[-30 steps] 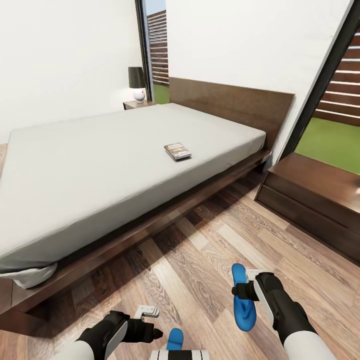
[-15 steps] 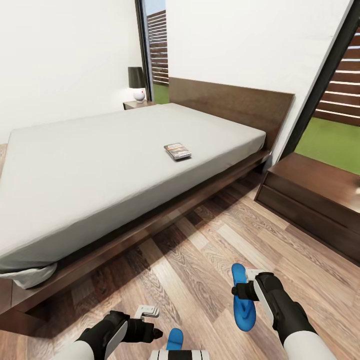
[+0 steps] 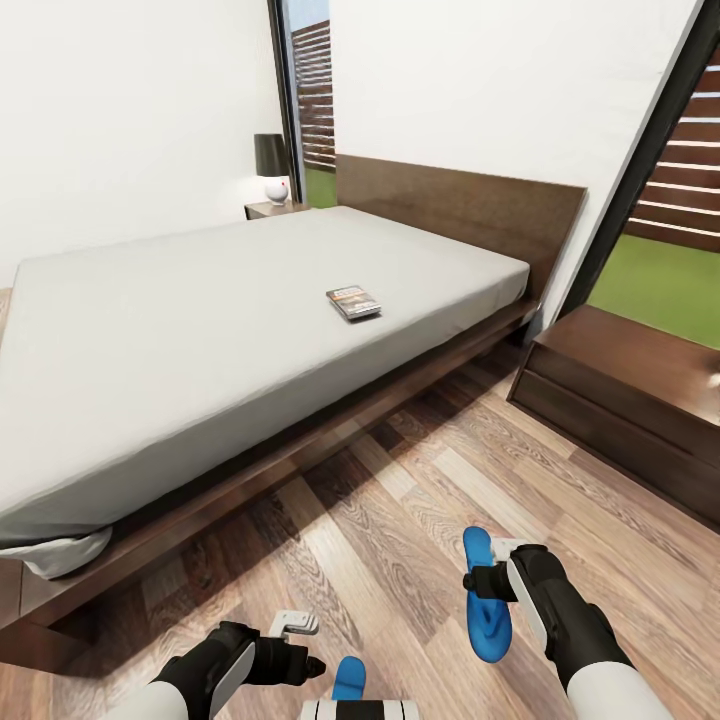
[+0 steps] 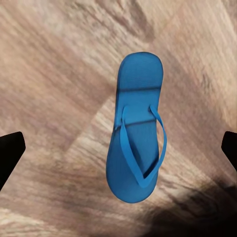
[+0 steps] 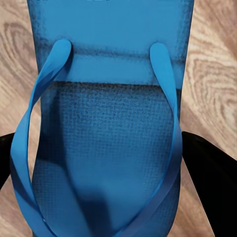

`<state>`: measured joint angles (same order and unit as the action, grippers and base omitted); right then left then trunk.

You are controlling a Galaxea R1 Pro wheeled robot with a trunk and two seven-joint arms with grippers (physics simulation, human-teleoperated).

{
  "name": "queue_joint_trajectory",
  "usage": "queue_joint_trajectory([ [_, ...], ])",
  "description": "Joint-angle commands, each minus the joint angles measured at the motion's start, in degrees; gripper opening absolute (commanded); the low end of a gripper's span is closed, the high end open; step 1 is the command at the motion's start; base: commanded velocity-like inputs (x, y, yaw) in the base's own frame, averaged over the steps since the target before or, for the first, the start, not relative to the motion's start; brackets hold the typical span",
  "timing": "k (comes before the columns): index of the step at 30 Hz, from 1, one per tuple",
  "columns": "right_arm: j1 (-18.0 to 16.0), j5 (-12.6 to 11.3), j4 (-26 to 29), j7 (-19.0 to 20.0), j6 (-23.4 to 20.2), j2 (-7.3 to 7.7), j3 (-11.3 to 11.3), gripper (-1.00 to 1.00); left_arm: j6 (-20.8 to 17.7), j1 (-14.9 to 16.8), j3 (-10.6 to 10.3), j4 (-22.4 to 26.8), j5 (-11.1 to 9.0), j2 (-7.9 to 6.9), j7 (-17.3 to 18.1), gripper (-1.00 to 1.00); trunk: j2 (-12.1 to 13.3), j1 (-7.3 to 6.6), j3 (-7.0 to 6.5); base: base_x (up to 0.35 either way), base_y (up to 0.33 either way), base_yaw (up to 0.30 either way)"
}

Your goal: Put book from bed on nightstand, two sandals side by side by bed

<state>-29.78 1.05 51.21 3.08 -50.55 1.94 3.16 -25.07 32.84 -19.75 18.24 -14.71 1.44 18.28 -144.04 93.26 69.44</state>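
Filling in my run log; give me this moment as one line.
right gripper: around sandal, grip unclear | left gripper: open above second sandal on floor | book: on bed

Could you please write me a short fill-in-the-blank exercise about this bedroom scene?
1. The book lies on the ____.
2. Both sandals are coloured ____.
3. The right gripper is at a sandal above the ____.
4. The far nightstand holds a ____.

Missing words: bed; blue; floor; lamp

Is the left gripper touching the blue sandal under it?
Apart. In the left wrist view the left gripper is wide open, and bare floor shows between each fingertip and the sandal.
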Motion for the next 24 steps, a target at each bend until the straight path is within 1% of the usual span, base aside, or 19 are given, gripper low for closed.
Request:
queue_joint_trajectory([
  [1,-0.02,0.09,0.06,0.26,-0.27,0.0,0.1,-1.0,-0.33,0.03,-0.34,0.06,-0.59,-0.04,-0.09,1.0,-0.02,-0.01,0.04,0.0,0.0,-0.015],
  [16,-0.02,0.09,0.05,0.26,-0.25,0.0,0.06,-1.0,-0.33,0.03,-0.3,0.13,-0.59,-0.04,-0.09,1.0,-0.02,-0.01,0.04,0.0,0.0,-0.023],
  [24,-0.02,0.09,0.05,0.26,-0.25,0.0,0.01,-1.0,-0.33,0.03,-0.29,0.13,-0.61,-0.04,-0.09,1.0,-0.02,-0.01,0.04,0.0,0.0,-0.086],
])
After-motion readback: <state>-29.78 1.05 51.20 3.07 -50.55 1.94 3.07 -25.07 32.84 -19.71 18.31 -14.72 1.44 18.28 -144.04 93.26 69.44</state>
